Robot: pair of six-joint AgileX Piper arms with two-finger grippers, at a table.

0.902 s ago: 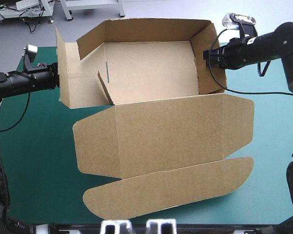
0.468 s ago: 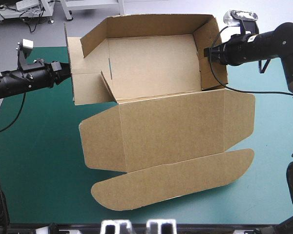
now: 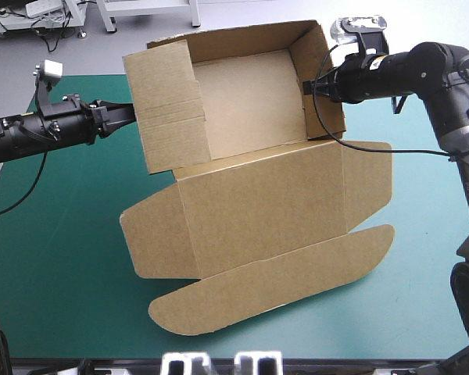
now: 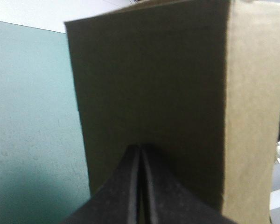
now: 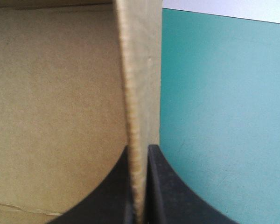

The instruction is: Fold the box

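1. Box [image 3: 242, 101] is held up above the worktop [image 3: 47, 234] toward the far edge. Back & side walls are up. The lid [image 3: 262, 203] extends flat toward the near edge, rounded flap [image 3: 273, 289] nearest.
2. Left gripper [image 3: 130, 114]: fingers [image 4: 123, 191] clenched into 1 point, nothing between them. The tip is against the outer face of the left wall [image 3: 168, 105].
3. Right gripper [image 3: 308, 86]: fingers [image 5: 163, 186] clamped on the right wall [image 3: 328, 94], w/ the board edge pinched between them.
4. Left wall shows a broad face from above, so it looks tilted, not square.
5. Step in hand, prob.: left pushes its wall in to seat it while right anchors the tray.
6. Doing it well:
   - push low & mid-wall, straight along the crease, so the board hinges & doesn't buckle;
   - right grip firm, no pulling, or the whole box shifts or twists;
   - go slow, since a blunt tip can skid off the smooth board;
   - leave the lid flat, out of the way.
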